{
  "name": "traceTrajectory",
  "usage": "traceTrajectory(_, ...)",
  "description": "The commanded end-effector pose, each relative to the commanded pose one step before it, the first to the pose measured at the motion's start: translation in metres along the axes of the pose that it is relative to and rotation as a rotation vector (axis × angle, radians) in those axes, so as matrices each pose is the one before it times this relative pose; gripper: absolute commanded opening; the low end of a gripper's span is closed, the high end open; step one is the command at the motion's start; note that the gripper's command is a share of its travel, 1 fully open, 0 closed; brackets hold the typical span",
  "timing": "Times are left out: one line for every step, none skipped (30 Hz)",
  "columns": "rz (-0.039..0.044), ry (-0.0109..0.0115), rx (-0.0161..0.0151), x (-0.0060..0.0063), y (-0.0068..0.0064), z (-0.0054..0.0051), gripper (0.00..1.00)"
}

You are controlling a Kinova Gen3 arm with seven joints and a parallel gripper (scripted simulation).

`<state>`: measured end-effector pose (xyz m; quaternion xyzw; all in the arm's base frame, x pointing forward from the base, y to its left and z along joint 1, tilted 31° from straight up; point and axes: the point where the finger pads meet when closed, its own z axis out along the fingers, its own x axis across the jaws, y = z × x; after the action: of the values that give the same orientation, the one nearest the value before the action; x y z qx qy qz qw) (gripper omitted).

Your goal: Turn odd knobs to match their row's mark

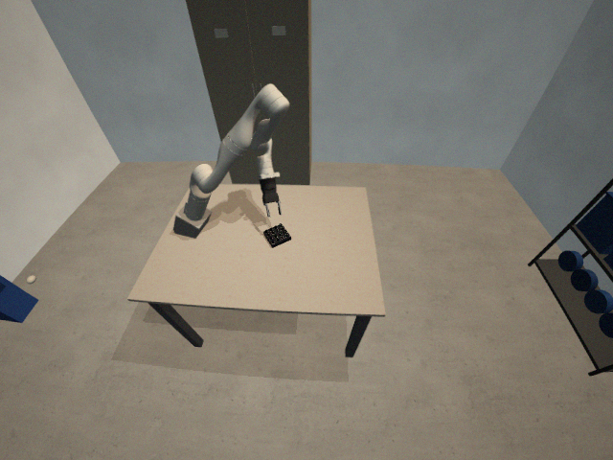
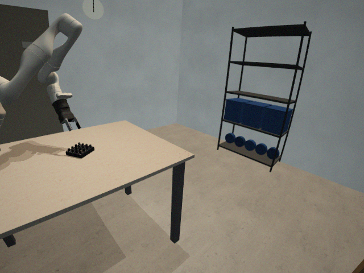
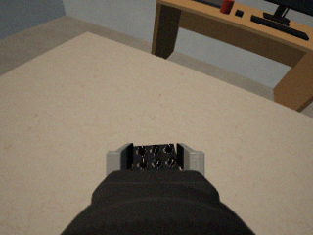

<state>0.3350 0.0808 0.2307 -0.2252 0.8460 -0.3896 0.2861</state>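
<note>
Apparently no knob being turned: jaws (image 1: pixel 273 215) (image 2: pixel 74 129) wide, nothing held, above surface (image 1: pixel 316 267) (image 2: pixel 123 155) (image 3: pixel 98 98); knob box (image 1: pixel 277 235) (image 2: pixel 82 151) (image 3: pixel 149 158) settings too small to judge what's left.

Smooth, matt, pale wood-look surface (image 1: pixel 316 257) (image 2: pixel 117 158) (image 3: pixel 98 98); rough, concrete-like floor (image 1: pixel 445 346) (image 2: pixel 235 211); smooth, plastic-looking white arm (image 1: pixel 239 133) (image 2: pixel 36 56).
</note>
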Motion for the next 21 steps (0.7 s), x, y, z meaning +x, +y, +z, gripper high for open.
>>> traceTrajectory(-0.00079,0.00256,0.00046,0.00056,-0.00075,0.00071,1.00)
traceTrajectory(0.00000,0.00000,0.00000,0.00000,0.00000,0.00000,1.00)
traceTrajectory(-0.03018,0.00688,-0.00627,0.00142,0.00136,0.00197,1.00)
traceTrajectory(0.00000,0.00000,0.00000,0.00000,0.00000,0.00000,1.00)
traceTrajectory(0.00000,0.00000,0.00000,0.00000,0.00000,0.00000,1.00)
traceTrajectory(0.00000,0.00000,0.00000,0.00000,0.00000,0.00000,1.00)
traceTrajectory(0.00000,0.00000,0.00000,0.00000,0.00000,0.00000,1.00)
traceTrajectory(-0.03072,0.00684,-0.00682,0.00141,0.00144,0.00201,1.00)
traceTrajectory(0.00000,0.00000,0.00000,0.00000,0.00000,0.00000,1.00)
traceTrajectory(0.00000,0.00000,0.00000,0.00000,0.00000,0.00000,1.00)
traceTrajectory(0.00000,0.00000,0.00000,0.00000,0.00000,0.00000,1.00)
traceTrajectory(0.00000,0.00000,0.00000,0.00000,0.00000,0.00000,1.00)
traceTrajectory(0.00000,0.00000,0.00000,0.00000,0.00000,0.00000,1.00)
traceTrajectory(0.00000,0.00000,0.00000,0.00000,0.00000,0.00000,1.00)
traceTrajectory(-0.03123,0.00674,-0.00738,0.00139,0.00152,0.00204,1.00)
traceTrajectory(0.00000,0.00000,0.00000,0.00000,0.00000,0.00000,1.00)
traceTrajectory(0.00000,0.00000,0.00000,0.00000,0.00000,0.00000,1.00)
traceTrajectory(0.00000,0.00000,0.00000,0.00000,0.00000,0.00000,1.00)
traceTrajectory(0.00000,0.00000,0.00000,0.00000,0.00000,0.00000,1.00)
traceTrajectory(-0.03169,0.00661,-0.00795,0.00136,0.00160,0.00207,1.00)
traceTrajectory(0.00000,0.00000,0.00000,0.00000,0.00000,0.00000,1.00)
